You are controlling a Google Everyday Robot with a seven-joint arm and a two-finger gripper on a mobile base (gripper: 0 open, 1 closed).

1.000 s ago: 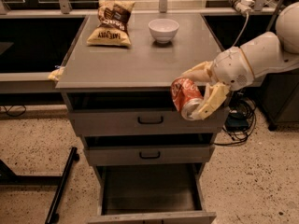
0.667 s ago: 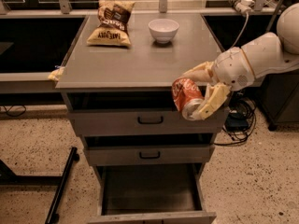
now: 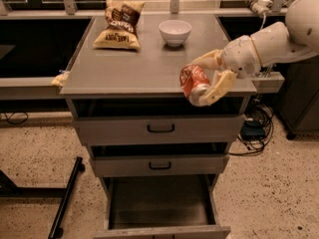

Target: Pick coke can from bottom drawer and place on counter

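The counter (image 3: 149, 66) is partly overlapped at its front right edge by the gripper (image 3: 200, 83). Below the counter, the bottom drawer (image 3: 159, 205) stands open, its front cut off by the frame. The coke can (image 3: 192, 81) is clamped in the gripper, partly hidden by the fingers. It is tilted, with its long axis slanting and its silver end lowest, toward the counter's right.

worktop (image 3: 129, 66): smooth grey, faint sheen
coke can (image 3: 193, 79): glossy red metal
gripper (image 3: 199, 84): smooth cream plastic, at worktop's front right edge, clamping the can
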